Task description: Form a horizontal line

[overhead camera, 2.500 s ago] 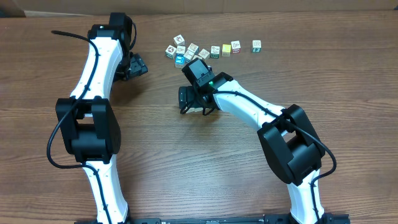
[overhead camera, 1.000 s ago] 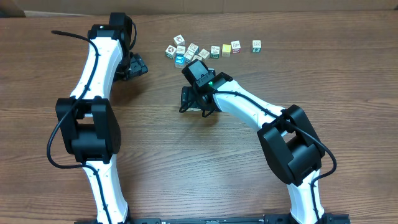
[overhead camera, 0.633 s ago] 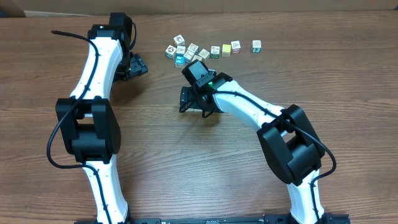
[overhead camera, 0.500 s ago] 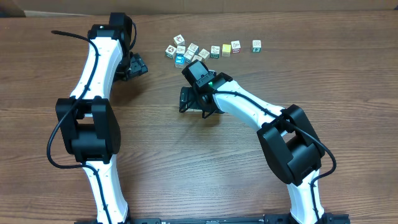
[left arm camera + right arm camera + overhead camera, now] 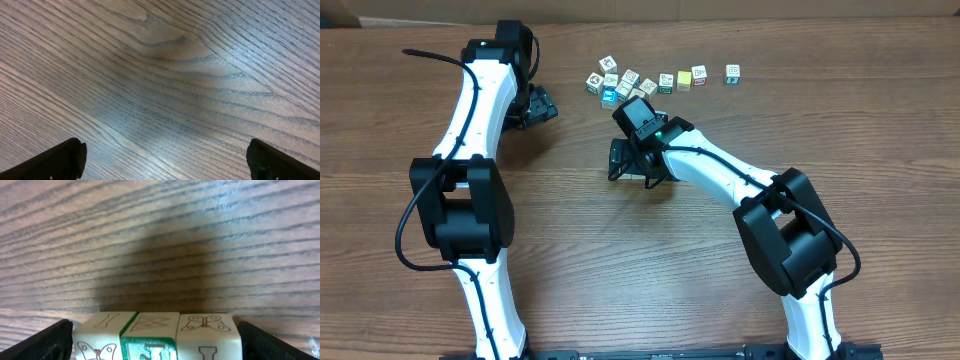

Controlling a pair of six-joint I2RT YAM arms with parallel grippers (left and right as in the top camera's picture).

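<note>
The middle cube [image 5: 150, 325] of three shows a W on top; other marks are unclear.

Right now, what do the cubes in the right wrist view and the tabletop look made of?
Cubes: probably wood, painted cream with brown line drawings and one green border; rounded edges, matte. Tabletop: brown wood grain, veneer or laminate possible; streaked lines, faint sheen.
</note>
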